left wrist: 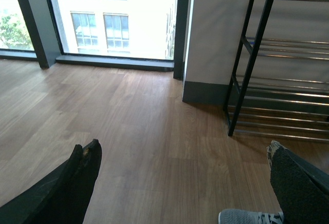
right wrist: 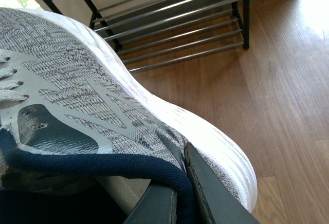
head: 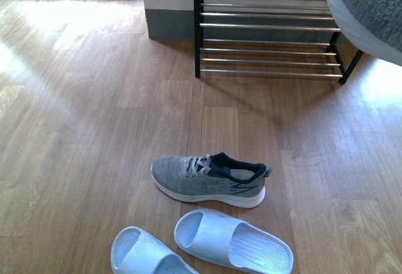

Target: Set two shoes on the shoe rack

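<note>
One grey sneaker (head: 207, 180) with a white sole lies on its sole on the wood floor, toe to the left. Its toe also shows in the left wrist view as a grey sneaker tip (left wrist: 247, 217). The other grey sneaker (right wrist: 77, 70) is lifted off the floor and fills the upper right corner of the front view (head: 370, 4). My right gripper (right wrist: 182, 183) is shut on its navy heel collar. My left gripper (left wrist: 183, 147) is open above bare floor with nothing between its fingers. The shoe rack (head: 270, 35) stands against the far wall; its chrome bars (right wrist: 169, 34) lie beyond the held shoe.
Two pale blue slides (head: 232, 239) lie on the floor just in front of the floor sneaker. A grey-skirted wall (head: 169, 10) stands left of the rack, and a floor-to-ceiling window (left wrist: 118, 18) further left. Open wood floor (head: 94, 110) spreads to the left.
</note>
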Robot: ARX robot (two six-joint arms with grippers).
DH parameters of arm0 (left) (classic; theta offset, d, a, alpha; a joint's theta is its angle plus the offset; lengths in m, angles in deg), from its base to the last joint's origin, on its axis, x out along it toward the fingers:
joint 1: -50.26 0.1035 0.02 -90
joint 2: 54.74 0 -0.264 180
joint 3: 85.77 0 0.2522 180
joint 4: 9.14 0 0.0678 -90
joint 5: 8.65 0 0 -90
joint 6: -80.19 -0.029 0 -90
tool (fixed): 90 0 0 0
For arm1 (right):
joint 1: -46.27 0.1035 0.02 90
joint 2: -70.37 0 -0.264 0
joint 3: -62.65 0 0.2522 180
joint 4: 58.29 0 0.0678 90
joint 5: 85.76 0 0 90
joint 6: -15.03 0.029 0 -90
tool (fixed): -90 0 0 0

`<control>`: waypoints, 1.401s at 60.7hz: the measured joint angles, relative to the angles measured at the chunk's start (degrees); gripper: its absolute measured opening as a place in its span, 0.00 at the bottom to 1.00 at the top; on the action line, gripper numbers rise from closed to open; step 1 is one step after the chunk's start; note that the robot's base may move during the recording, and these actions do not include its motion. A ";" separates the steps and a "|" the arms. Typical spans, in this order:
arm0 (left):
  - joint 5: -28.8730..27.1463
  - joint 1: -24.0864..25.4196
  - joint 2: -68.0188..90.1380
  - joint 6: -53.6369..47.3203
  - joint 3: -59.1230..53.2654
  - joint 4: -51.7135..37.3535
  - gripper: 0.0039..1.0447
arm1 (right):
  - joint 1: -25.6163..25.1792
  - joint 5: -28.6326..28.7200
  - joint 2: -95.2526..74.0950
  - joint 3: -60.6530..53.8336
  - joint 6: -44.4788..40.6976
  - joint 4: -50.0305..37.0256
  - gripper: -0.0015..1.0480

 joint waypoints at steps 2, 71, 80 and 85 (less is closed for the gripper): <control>0.02 0.00 0.00 -0.02 0.00 0.00 0.91 | 0.02 0.35 0.07 0.02 0.00 0.00 0.01; -35.93 -18.88 39.63 30.56 12.15 4.42 0.91 | -0.20 -0.02 0.09 -0.04 0.44 0.00 0.01; -27.02 -26.21 81.59 52.30 23.34 -14.29 0.91 | -0.20 -0.02 0.09 -0.04 0.44 0.00 0.01; -22.56 -29.48 102.82 62.64 30.99 -17.33 0.91 | -0.20 -0.04 0.09 -0.04 0.44 0.00 0.01</control>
